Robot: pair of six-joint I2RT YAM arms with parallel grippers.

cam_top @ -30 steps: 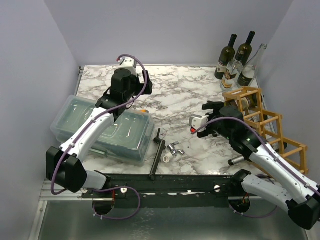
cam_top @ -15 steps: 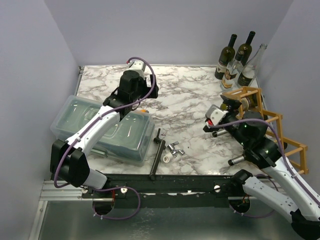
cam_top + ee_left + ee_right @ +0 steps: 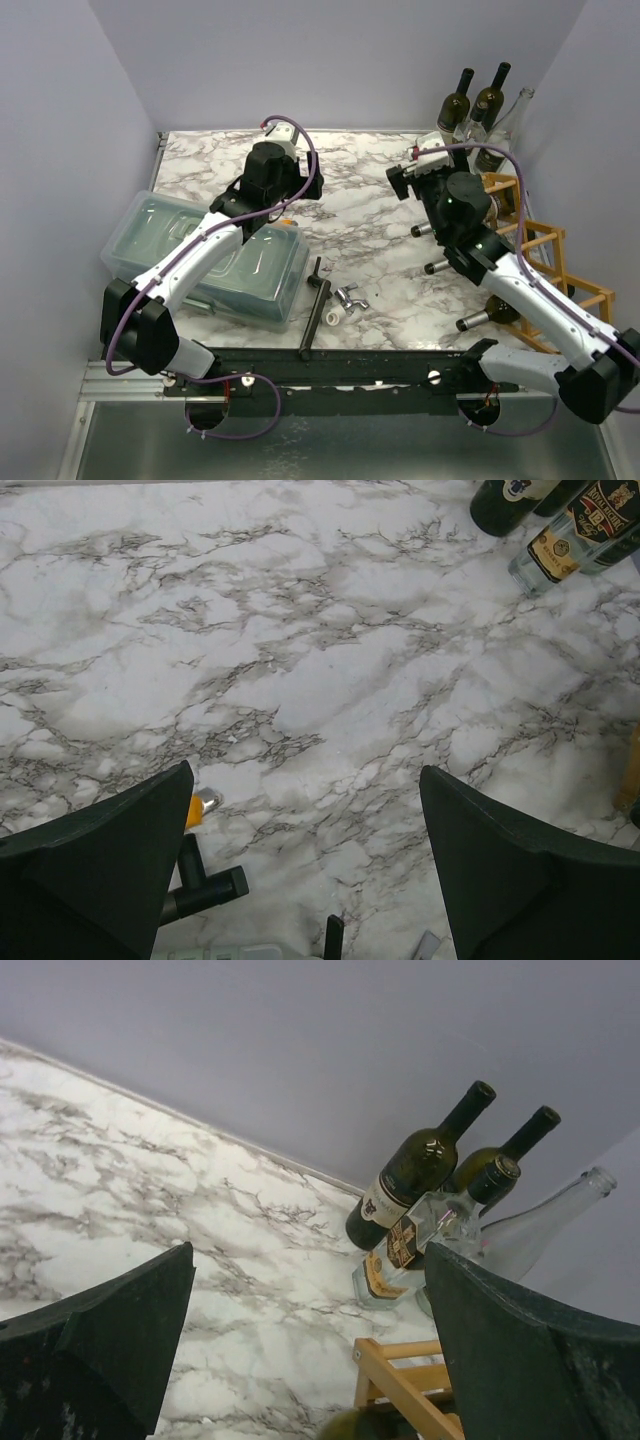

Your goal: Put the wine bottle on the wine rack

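Several wine bottles stand at the table's back right: two dark ones [image 3: 455, 112] [image 3: 487, 102] and two clear ones [image 3: 466, 140]. They also show in the right wrist view, dark [image 3: 420, 1175] and clear with a label [image 3: 415, 1245]. The light-brown wooden wine rack [image 3: 545, 255] stands at the right, and three bottles lie in it with necks [image 3: 425, 230] poking out left. Its corner [image 3: 400, 1380] shows in the right wrist view. My right gripper [image 3: 412, 178] [image 3: 310, 1255] is open and empty, in the air just left of the standing bottles. My left gripper [image 3: 285, 190] [image 3: 305, 780] is open and empty over the table's back middle.
A clear plastic lidded bin [image 3: 210, 255] lies at the left under my left arm. A black rod [image 3: 318, 310] and small metal fittings [image 3: 348, 300] lie near the front middle. An orange-tipped piece [image 3: 195, 810] and a black tool [image 3: 200, 885] lie by my left finger.
My right gripper has swung from the table's middle back and up to beside the standing bottles. My left gripper has shifted a little to the right.
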